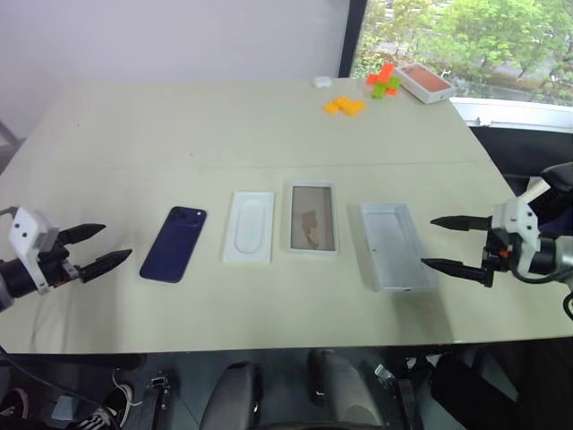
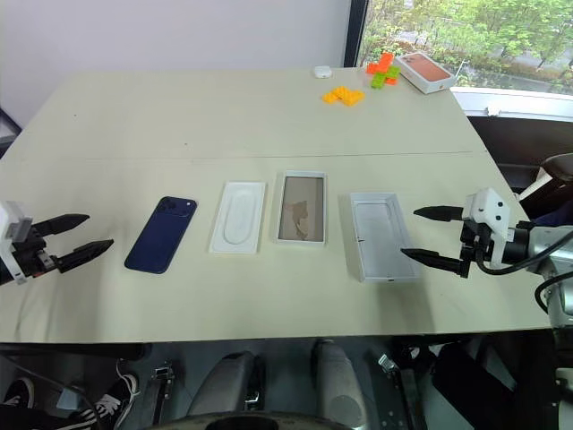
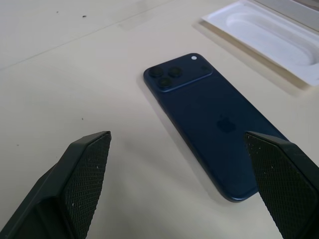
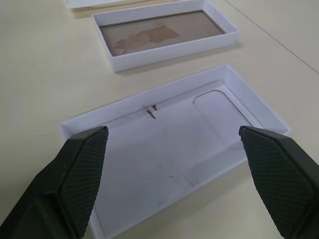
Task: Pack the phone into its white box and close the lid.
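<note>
My left claw [image 1: 97,248] hangs just left of the phone [image 1: 174,244], fingers spread wide and holding nothing. The phone lies flat on the table [image 1: 179,134], back up, with its camera cluster at the far end. Nothing touches it.

Right of the phone lies a thin white insert [image 1: 249,227] with an oval recess. Right of the insert, further from the phone, sits the white box [image 1: 312,218], open side up, brownish inside. Furthest from the phone lies the lid [image 1: 395,245], its pale inside up. My right claw [image 1: 452,243] hangs just beyond the lid, spread wide and empty as well.

Step in hand, as I judge it: pick up the phone.
1. Bring the left claw in along the table until its fingers straddle the phone's long edges near the middle.
2. The phone lies flush and its back is glossy, so I expect slipping. Get one finger under an edge before closing.
3. Close firmly and lift level.
4. Carry it over the insert and lower it into the white box, aligned with the walls.

The right claw should wait by the lid.
</note>
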Robot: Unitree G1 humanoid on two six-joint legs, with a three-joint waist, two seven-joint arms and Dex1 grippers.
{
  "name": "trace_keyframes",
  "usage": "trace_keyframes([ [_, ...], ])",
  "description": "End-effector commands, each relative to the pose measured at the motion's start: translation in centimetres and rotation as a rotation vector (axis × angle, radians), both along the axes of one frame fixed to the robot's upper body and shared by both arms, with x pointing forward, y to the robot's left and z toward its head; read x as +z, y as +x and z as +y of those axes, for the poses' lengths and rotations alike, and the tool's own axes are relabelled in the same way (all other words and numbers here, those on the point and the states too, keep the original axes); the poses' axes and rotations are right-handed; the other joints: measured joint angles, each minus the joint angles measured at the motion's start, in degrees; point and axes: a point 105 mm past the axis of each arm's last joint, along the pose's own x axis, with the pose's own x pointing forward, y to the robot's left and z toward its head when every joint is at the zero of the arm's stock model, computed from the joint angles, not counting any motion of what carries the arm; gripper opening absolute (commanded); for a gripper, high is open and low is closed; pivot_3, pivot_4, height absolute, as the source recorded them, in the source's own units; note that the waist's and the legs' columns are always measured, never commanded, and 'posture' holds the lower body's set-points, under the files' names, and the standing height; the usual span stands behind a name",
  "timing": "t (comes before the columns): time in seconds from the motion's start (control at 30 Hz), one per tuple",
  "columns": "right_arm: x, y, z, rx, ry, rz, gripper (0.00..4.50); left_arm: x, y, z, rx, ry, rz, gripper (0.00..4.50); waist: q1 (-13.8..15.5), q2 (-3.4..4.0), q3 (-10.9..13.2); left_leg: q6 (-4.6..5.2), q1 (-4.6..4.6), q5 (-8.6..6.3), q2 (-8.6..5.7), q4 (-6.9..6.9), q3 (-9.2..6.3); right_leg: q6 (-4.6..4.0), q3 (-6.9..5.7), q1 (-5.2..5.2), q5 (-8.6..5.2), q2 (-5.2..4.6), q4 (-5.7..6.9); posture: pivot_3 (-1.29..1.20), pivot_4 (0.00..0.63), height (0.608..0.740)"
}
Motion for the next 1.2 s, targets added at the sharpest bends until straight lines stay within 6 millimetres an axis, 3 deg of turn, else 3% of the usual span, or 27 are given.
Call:
trace_keyframes([
  [0.03, 1.2, 0.3, 0.2, 0.010, -0.007, -0.060, 4.40, 1.9, 0.4, 0.2, 0.007, 0.019, -0.065, 4.50, 0.0, 0.00, 0.0, 0.00, 0.00, 0.00, 0.00, 0.00, 0.00, 0.00, 0.00, 0.00, 0.00, 0.00, 0.00, 0.00, 0.150, 0.740],
  [0.2, 1.6, 0.6, 0.5, 0.010, -0.008, -0.064, 4.40, 1.7, 0.7, -1.5, -0.024, 0.016, -0.015, 4.50, 0.0, 0.00, 0.0, 0.00, -0.02, 0.00, 0.00, 0.00, 0.00, 0.05, 0.00, 0.00, 0.03, 0.00, -0.01, 0.00, 0.150, 0.740],
  [0.43, 1.4, 0.8, 0.8, 0.005, -0.006, -0.057, 4.40, 3.4, 1.4, -3.2, -0.059, -0.031, -0.069, 4.50, 0.0, 0.01, 0.0, 0.00, 0.00, 0.00, -0.01, 0.01, -0.03, 0.15, -0.01, 0.01, 0.09, 0.01, 0.02, 0.00, 0.150, 0.740],
  [0.6, 1.5, 1.1, -0.1, -0.029, -0.029, -0.076, 4.40, 3.0, 1.4, -1.6, -0.016, 0.029, -0.075, 4.50, -0.2, 0.01, 0.0, 0.00, 0.00, 0.00, -0.01, 0.01, 0.01, 0.16, 0.01, 0.00, 0.10, 0.02, 0.01, 0.00, 0.150, 0.740],
  [0.77, 2.0, 2.9, -2.2, -0.185, -0.007, -0.103, 4.40, 2.6, 1.5, 1.1, 0.072, 0.007, -0.095, 4.50, -0.1, 0.01, 0.0, 0.00, 0.02, 0.00, -0.01, 0.01, 0.04, -0.01, 0.02, 0.01, 0.01, 0.02, 0.02, 0.00, 0.150, 0.740],
  [0.9, 1.8, 2.9, -2.4, -0.191, -0.018, -0.105, 4.40, 2.2, 1.0, 1.7, 0.074, 0.023, -0.090, 4.50, 0.0, 0.02, 0.0, 0.00, -0.03, 0.00, -0.01, -0.02, 0.03, 0.02, 0.00, -0.03, 0.03, 0.02, 0.00, 0.00, 0.150, 0.740],
  [1.0, 1.7, 2.7, -2.9, -0.200, -0.032, -0.090, 4.40, 3.0, 1.2, 1.5, 0.059, 0.017, -0.093, 4.50, 0.2, 0.00, 0.0, 0.01, -0.06, 0.00, -0.04, -0.01, 0.02, 0.17, 0.00, -0.04, 0.12, -0.04, 0.00, 0.00, 0.150, 0.740],
  [1.1, 1.5, 2.8, -2.8, -0.200, -0.053, -0.096, 4.40, 2.3, 1.8, 1.2, 0.092, 0.029, -0.030, 4.50, 0.1, 0.01, 0.0, 0.01, -0.03, 0.00, -0.06, 0.02, 0.02, 0.14, 0.01, 0.00, 0.11, -0.06, 0.00, 0.00, 0.150, 0.740],
  [1.2, 2.3, 3.3, -0.9, -0.168, -0.022, -0.095, 4.40, 2.1, 2.3, -1.9, 0.035, -0.032, 0.090, 4.50, 0.0, 0.02, 0.0, 0.01, -0.01, 0.00, -0.05, 0.02, 0.02, 0.18, 0.02, 0.01, 0.12, -0.03, 0.03, 0.00, 0.150, 0.740],
])
